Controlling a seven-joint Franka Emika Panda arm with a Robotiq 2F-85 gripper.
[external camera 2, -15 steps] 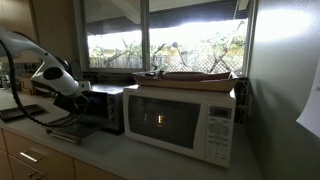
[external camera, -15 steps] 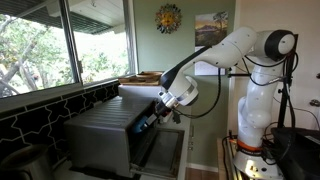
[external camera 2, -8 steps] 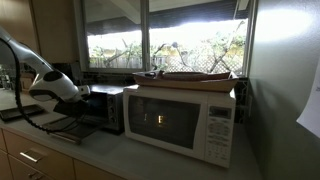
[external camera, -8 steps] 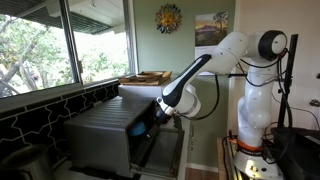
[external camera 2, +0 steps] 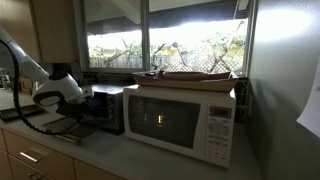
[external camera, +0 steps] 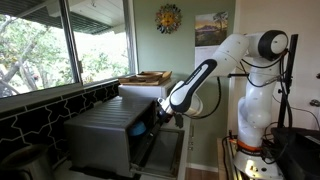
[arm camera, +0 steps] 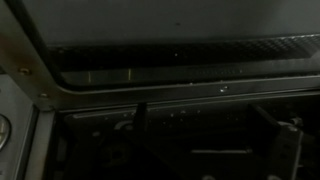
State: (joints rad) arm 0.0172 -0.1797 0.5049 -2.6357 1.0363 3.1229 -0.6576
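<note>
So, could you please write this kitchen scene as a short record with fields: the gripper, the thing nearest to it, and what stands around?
place: counter below a window
arm: gripper open, nothing held, at the front of the toaster oven
nearest thing: toaster oven, dark, its door seems let down
beside it: microwave, white, door shut
on top of that: tray, flat
wrist view: dark oven inside, details hard to tell
</note>
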